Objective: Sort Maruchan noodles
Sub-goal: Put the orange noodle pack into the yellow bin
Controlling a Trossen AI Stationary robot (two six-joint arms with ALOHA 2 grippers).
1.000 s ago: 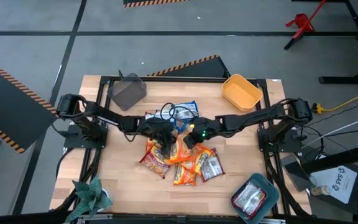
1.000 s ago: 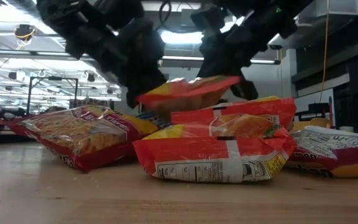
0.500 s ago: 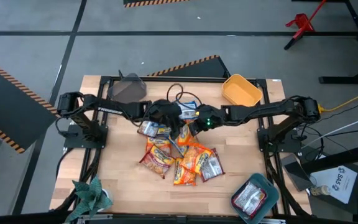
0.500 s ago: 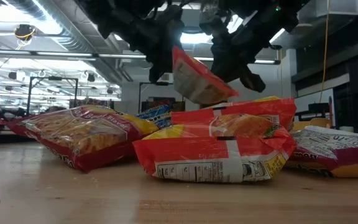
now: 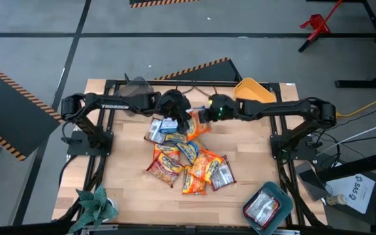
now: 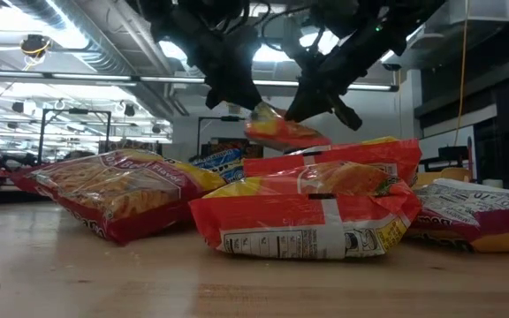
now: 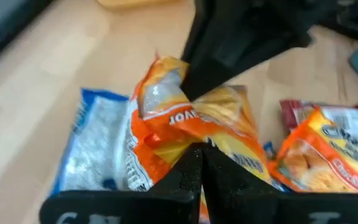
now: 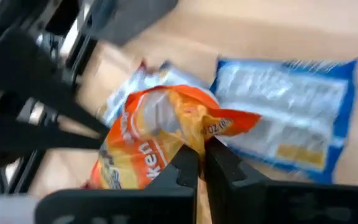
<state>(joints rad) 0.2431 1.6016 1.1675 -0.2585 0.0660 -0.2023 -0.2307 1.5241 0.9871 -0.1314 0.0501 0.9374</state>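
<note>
Both arms have carried the orange packet [image 5: 198, 124] up off the pile [image 5: 188, 163] toward upper centre of the high view; left gripper [image 5: 180, 120] and right gripper [image 5: 204, 117] each clamped on it; likely bound for the yellow bin [image 5: 256, 91].

Arms: two; grippers: two, the left gripper [image 5: 185, 121] and the right gripper [image 5: 203, 117]. Orange packet [image 5: 198, 126] held between both grippers: one. Bins: three; one grey bin [image 5: 133, 93] beyond the left gripper, one yellow bin [image 5: 253, 91] beyond the right gripper, one teal bin [image 5: 281, 196] well apart from both. Packets in the pile [image 5: 187, 163] just beneath the grippers: roughly eight, overlapping, exact count not determinable; silver-grey packet [image 5: 264, 209] in the teal bin: one.
</note>
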